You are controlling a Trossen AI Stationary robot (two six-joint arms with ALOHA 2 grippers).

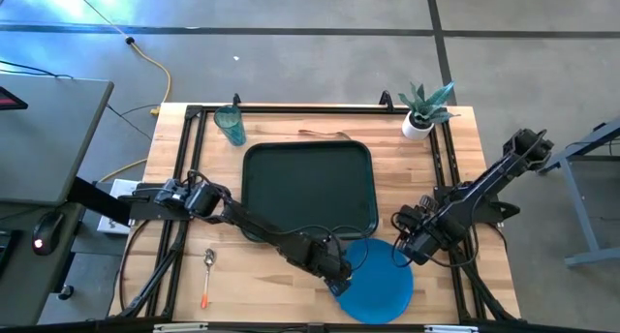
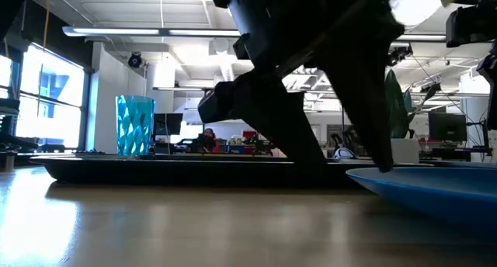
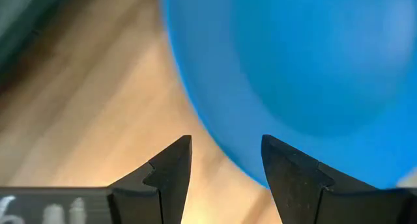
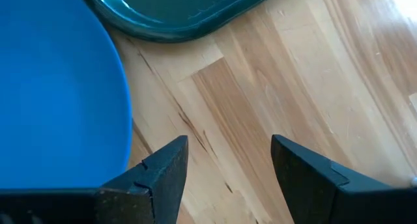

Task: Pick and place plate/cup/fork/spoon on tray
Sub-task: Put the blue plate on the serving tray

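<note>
The blue plate [image 1: 380,283] lies flat on the wood at the table's near edge, just near of the dark green tray [image 1: 308,188]. My left gripper [image 1: 341,283] is open at the plate's left rim [image 3: 215,142], which runs across the gap between its fingers. My right gripper [image 1: 399,256] is open and empty over bare wood at the plate's far right rim. The teal cup [image 1: 231,125] stands upright beyond the tray's far left corner. The spoon [image 1: 207,277] lies near left. A slim utensil [image 1: 325,134], likely the fork, lies beyond the tray. My left gripper stands open with the plate's left rim [image 3: 225,160] just ahead of its fingertips. I cannot tell whether a finger touches the rim. The plate lies flat on the table.
A white pot with a spiky green plant [image 1: 421,112] stands at the far right corner. A black frame rail [image 1: 441,168] runs along the table's sides. The tray's near right corner [image 4: 189,25] lies close to both grippers.
</note>
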